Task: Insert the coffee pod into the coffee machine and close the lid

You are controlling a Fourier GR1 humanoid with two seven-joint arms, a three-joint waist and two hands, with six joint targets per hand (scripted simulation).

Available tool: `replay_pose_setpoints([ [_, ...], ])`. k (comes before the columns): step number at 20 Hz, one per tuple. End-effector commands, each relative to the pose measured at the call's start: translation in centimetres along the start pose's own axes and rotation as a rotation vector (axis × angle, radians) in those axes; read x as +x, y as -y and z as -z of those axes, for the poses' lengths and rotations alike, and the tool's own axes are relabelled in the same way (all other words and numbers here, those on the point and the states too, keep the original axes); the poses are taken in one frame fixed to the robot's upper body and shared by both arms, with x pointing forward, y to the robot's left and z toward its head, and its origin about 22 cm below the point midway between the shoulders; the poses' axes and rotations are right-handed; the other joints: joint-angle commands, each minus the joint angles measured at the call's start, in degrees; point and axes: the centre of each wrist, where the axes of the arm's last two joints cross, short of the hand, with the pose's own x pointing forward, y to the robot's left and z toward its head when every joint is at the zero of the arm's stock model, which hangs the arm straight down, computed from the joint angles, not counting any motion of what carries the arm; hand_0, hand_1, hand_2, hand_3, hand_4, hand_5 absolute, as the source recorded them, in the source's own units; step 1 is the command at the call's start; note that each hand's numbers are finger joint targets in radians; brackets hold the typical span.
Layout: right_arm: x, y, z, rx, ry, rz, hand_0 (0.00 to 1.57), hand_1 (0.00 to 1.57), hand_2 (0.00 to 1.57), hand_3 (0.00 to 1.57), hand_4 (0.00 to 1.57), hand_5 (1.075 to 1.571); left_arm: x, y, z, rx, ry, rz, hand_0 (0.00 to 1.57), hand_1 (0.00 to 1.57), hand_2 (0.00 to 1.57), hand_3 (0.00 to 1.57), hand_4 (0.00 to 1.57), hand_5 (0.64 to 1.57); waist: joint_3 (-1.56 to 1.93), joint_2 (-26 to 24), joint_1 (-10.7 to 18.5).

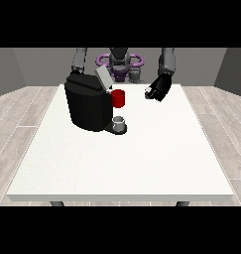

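Take the small grey rigid coffee pod (120, 122), probably light, by its sides near the table's (142, 163) far edge; the curled fingers of the hand at the view's right (158, 89) hold it.

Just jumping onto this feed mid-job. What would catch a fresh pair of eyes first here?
The black coffee machine dominates the white table, standing left of centre towards the robot's side with its lid tilted up. A red thing at the machine stands out at its right side, and a small grey thing sits on the base just below it. The hand at the view's right hangs over the table's far edge, holding the small coffee pod.
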Motion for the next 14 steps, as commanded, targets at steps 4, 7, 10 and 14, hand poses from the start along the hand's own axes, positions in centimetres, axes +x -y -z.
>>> replay_pose_setpoints([
  [4,0.3,0.8,0.7,0.008,-0.012,-0.003,0.0,0.0,0.0,0.0,0.0,1.571,4.3,-2.7,2.0,-0.026,0.032,-0.011,1.4,1.4,1.39,1.33,0.54,1.571,0.0,-2.72,-0.72],
  [7,-3.0,-0.6,-1.8,-0.016,-0.024,0.041,0.0,0.0,0.0,0.0,0.0,1.571,4.3,-3.0,1.7,-0.081,0.038,-0.025,1.4,1.4,1.39,1.33,0.54,1.571,0.01,-4.41,0.41],
  [10,1.1,0.0,0.7,0.019,-0.006,0.064,0.0,0.0,0.0,0.0,0.0,1.571,5.9,-5.1,2.3,-0.051,0.061,-0.01,1.42,1.42,1.4,1.34,0.56,1.571,0.0,-4.46,-0.9],
  [14,0.6,1.7,0.7,0.016,0.036,0.046,0.0,0.0,0.0,0.0,0.0,1.571,7.4,-7.8,2.4,-0.007,0.09,-0.025,1.42,1.42,1.42,1.38,0.54,1.571,-0.01,-3.35,-2.11],
])
